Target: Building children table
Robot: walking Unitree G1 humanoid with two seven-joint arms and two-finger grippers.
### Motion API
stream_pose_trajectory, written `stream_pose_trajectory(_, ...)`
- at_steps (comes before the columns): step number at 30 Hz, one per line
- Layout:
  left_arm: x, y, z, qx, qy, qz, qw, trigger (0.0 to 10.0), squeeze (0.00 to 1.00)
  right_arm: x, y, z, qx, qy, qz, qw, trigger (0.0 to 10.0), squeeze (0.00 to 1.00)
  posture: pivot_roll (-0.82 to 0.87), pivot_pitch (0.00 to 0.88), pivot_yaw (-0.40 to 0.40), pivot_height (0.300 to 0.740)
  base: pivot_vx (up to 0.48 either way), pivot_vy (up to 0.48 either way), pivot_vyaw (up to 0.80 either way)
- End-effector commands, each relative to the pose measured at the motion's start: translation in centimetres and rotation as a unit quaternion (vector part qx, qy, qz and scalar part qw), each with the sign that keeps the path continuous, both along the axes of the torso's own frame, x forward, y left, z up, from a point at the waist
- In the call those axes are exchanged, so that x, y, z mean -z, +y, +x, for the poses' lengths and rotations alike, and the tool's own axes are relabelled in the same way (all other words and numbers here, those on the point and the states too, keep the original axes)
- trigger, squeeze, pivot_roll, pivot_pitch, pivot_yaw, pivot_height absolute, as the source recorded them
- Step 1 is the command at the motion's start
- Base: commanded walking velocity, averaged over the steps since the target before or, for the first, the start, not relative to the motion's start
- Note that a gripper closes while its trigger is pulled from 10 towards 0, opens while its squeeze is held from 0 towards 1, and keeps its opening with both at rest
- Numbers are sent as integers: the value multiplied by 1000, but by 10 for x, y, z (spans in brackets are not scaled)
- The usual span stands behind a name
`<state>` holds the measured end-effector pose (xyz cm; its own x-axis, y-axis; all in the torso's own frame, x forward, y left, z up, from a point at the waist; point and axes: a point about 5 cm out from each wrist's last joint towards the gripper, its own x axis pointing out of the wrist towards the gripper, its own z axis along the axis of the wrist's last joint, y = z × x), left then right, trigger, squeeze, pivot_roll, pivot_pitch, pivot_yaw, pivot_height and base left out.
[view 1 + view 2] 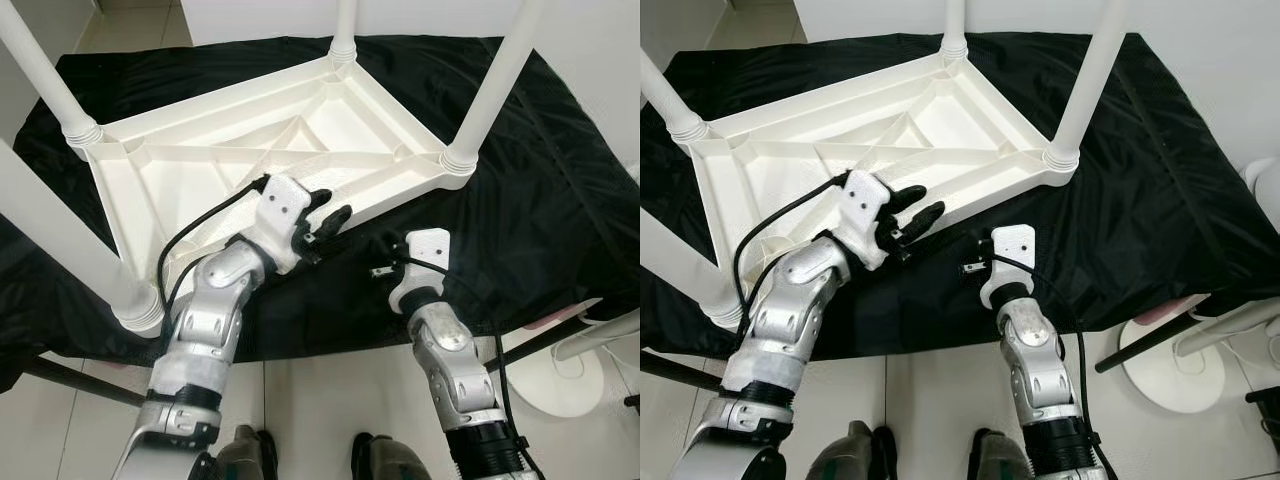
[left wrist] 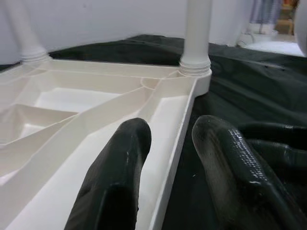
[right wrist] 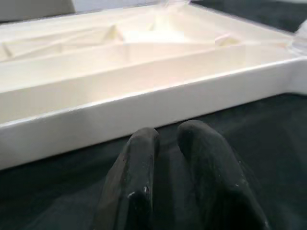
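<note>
A white plastic children's table (image 1: 300, 150) lies upside down on a black cloth (image 1: 540, 200). Its white legs stand up from the corners: one at the back (image 1: 345, 25), one at the right (image 1: 495, 85), two at the left (image 1: 60, 240). My left gripper (image 2: 172, 132) is open at the table's near rim (image 2: 180, 124), one finger (image 2: 122, 158) over the ribbed inside and the other over the cloth. My right gripper (image 3: 163, 139) is slightly open with nothing in it, low over the cloth just short of the table's near side wall (image 3: 144, 105).
The cloth covers a low surface whose near edge runs just before my arms. A round white stand base (image 1: 560, 375) sits on the tiled floor at the right, next to a dark bar (image 1: 545, 340). White walls rise behind the table.
</note>
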<state>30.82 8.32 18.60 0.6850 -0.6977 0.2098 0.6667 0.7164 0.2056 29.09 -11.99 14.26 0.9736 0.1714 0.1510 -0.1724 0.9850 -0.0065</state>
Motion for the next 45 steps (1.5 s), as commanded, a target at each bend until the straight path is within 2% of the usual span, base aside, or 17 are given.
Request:
stream_pose_trajectory(1,-2,8,-2,-65,-2,-29,997,10000,0,2,-7,-1,22,-2,-2,1000,10000,0,-68,115,23,740,0,0,0)
stream_pose_trajectory(3,0,19,-12,-82,-5,-34,996,10000,0,0,-17,1,58,-16,0,998,10000,0,-70,102,34,740,0,0,0)
stream_pose_trajectory(12,-1,31,-29,-76,-13,-27,997,10000,0,-3,-24,4,84,-25,3,996,10000,0,-71,96,40,740,0,0,0)
stream_pose_trajectory(14,-1,39,-53,-35,-5,4,999,10000,0,-1,-21,7,85,-24,7,996,10000,0,-31,86,42,740,0,0,0)
stream_pose_trajectory(15,-1,39,-53,-35,-5,4,999,10000,0,-1,-21,7,85,-24,7,996,10000,0,-31,86,42,740,0,0,0)
stream_pose_trajectory(18,1,51,-76,-20,-5,41,999,10000,0,2,-13,11,74,-19,9,997,10000,0,1,86,29,740,0,0,0)
stream_pose_trajectory(21,1,54,-81,-18,-9,51,998,10000,0,2,-11,12,71,-19,10,997,10000,0,1,86,29,740,0,0,0)
stream_pose_trajectory(23,2,69,-93,-21,-16,82,996,10000,0,3,-6,14,62,-18,11,998,10000,0,28,88,16,740,0,0,0)
stream_pose_trajectory(24,2,69,-93,-21,-16,82,996,10000,0,3,-6,14,62,-18,11,998,10000,0,28,88,16,740,0,0,0)
stream_pose_trajectory(26,8,88,-105,-6,3,134,991,10000,0,4,-3,16,56,-18,10,998,10000,0,40,89,10,740,0,0,0)
stream_pose_trajectory(30,11,104,-113,6,25,167,986,10000,0,4,-2,18,53,-19,9,998,10000,0,48,89,7,740,0,0,0)
stream_pose_trajectory(34,8,141,-127,-14,67,212,975,10000,0,4,-2,21,51,-21,8,998,10000,0,56,89,7,740,0,0,0)
stream_pose_trajectory(40,3,168,-131,-52,91,240,965,10000,0,5,-2,22,53,-23,8,998,10000,0,55,90,8,740,0,0,0)
stream_pose_trajectory(41,2,179,-132,-54,112,249,960,10000,0,5,-3,23,54,-23,9,998,10000,0,57,88,9,740,0,0,0)
stream_pose_trajectory(43,2,179,-132,-54,112,249,960,10000,0,5,-3,23,54,-23,9,998,10000,0,57,88,9,740,0,0,0)
stream_pose_trajectory(44,-1,192,-133,-71,125,259,955,10000,0,5,-3,22,54,-23,9,998,10000,0,55,88,9,740,0,0,0)
stream_pose_trajectory(45,-1,192,-133,-71,125,259,955,10000,0,5,-3,22,54,-23,9,998,10000,0,55,88,9,740,0,0,0)
